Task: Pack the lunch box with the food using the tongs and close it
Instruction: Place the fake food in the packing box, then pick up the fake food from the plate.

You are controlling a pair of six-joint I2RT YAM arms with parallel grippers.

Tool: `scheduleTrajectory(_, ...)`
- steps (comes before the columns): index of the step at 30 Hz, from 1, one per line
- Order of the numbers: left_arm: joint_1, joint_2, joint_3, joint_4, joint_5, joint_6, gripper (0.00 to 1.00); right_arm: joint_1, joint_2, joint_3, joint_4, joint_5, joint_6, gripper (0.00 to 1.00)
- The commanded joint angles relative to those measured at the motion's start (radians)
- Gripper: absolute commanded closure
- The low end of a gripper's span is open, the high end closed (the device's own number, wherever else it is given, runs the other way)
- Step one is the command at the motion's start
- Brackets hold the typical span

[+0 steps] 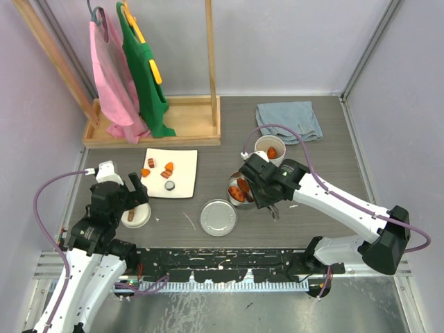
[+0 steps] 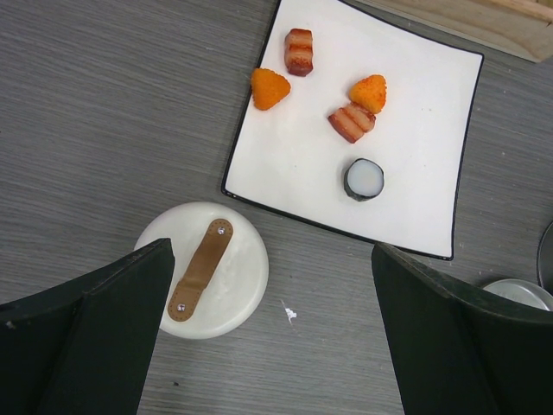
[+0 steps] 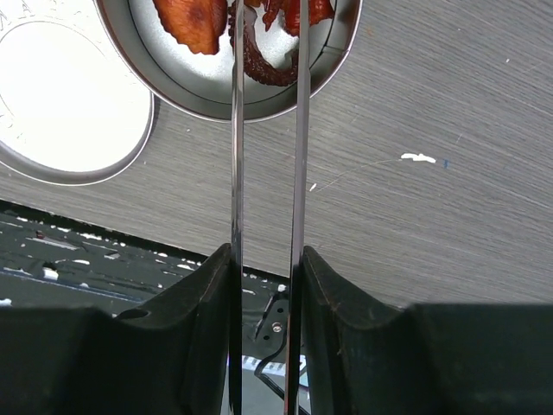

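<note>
Two tongs (image 3: pixel 236 173) arms, tips toward tin (image 3: pixel 190 85)

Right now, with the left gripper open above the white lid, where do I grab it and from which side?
Come straight down and close on the brown strap of the white lid, across its narrow width. It lies flat on the table, brown strap up, and the open jaws of the left gripper are narrower than it. The strap seems to hug the top, leaving little to pinch.
</note>
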Motion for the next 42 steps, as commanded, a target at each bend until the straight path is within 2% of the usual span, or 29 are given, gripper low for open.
scheduleTrajectory(1,0.005,0.003,0.017,0.027,0.002,-0.004,0.02,-0.002,0.008,0.006,0.013,0.033,0.002,0.61)
scheduleTrajectory(7,0.005,-0.005,0.014,0.027,-0.001,-0.004,0.02,-0.001,0.015,-0.003,0.025,0.035,-0.002,0.59)
scheduleTrajectory(10,0.006,-0.004,0.014,0.026,-0.003,-0.005,0.02,-0.001,0.012,0.017,0.019,0.062,-0.002,0.54)
scheduleTrajectory(14,0.005,0.004,0.016,0.027,0.0,-0.004,0.02,-0.001,-0.005,0.064,0.032,0.078,-0.013,0.53)
scheduleTrajectory(23,0.005,0.001,0.015,0.027,0.0,-0.004,0.02,-0.001,0.012,0.167,0.164,-0.04,-0.029,0.52)
scheduleTrajectory(31,0.006,0.001,0.014,0.025,-0.007,-0.007,0.02,0.014,0.148,0.238,0.338,-0.29,-0.015,0.54)
scheduleTrajectory(34,0.005,0.003,0.015,0.026,-0.008,-0.007,0.02,0.045,0.246,0.302,0.337,-0.293,-0.027,0.54)
scheduleTrajectory(42,0.005,-0.003,0.013,0.025,-0.016,-0.009,0.02,0.16,0.493,0.533,0.224,-0.186,-0.088,0.52)
